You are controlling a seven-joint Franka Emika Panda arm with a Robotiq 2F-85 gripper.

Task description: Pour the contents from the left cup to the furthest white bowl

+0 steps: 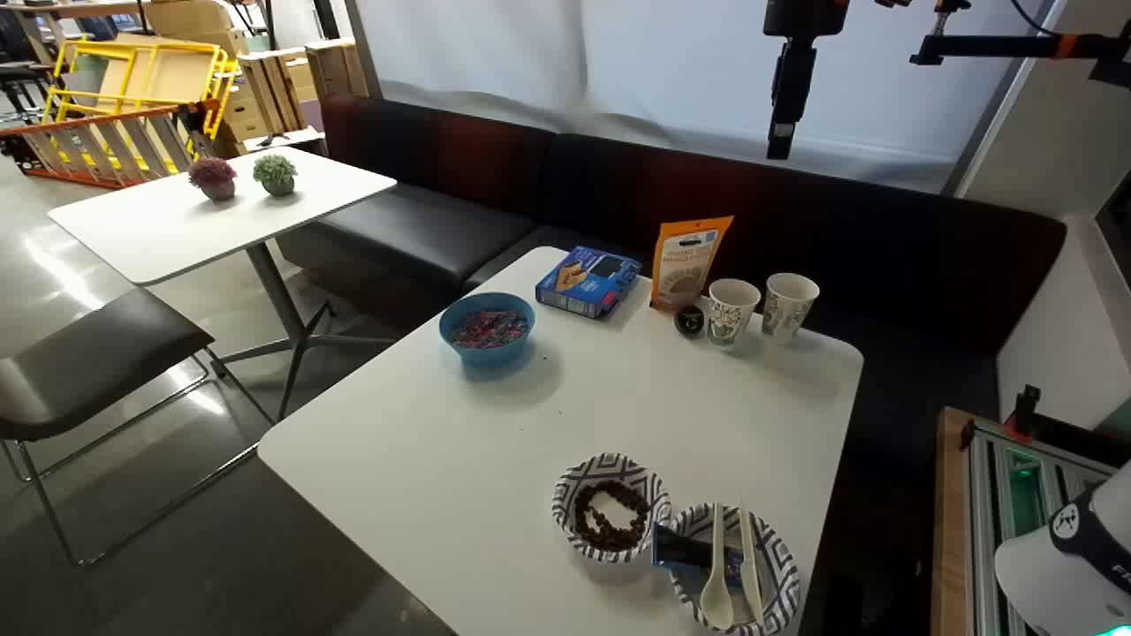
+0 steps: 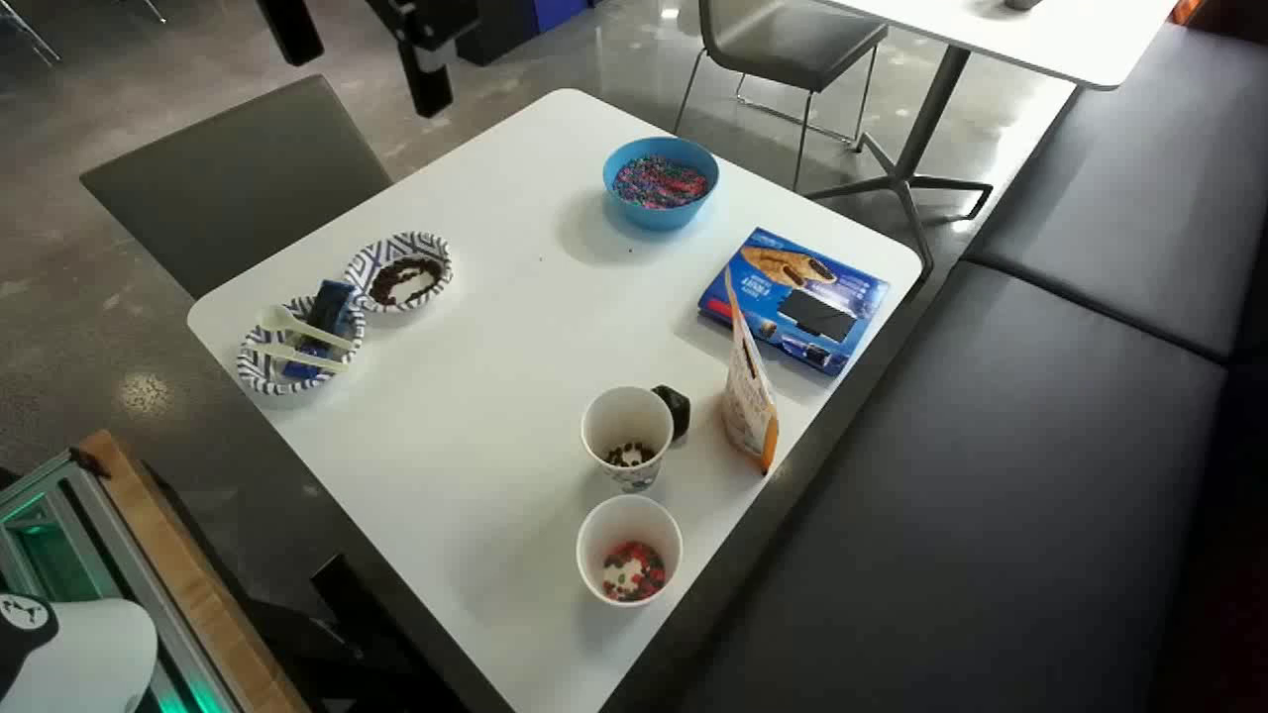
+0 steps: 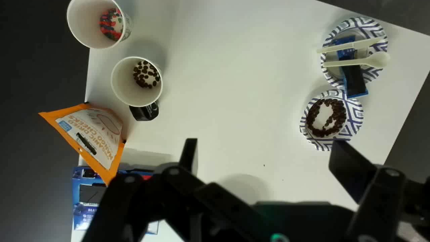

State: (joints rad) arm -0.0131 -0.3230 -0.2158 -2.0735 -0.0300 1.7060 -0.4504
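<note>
Your gripper [image 3: 264, 151] is spread and empty. I'd center on the left cup [image 1: 730, 323] near the table [image 2: 495, 396] edge by the bench [image 2: 991, 495], squeeze lightly (probably crumples), then head for the furthest white bowl [image 3: 354, 116] near the opposite edge.

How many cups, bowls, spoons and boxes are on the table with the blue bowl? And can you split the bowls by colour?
Cups: 2
White patterned bowls: 2
Blue bowl: 1
Spoon: 1
Box: 1
Total: 7
</note>
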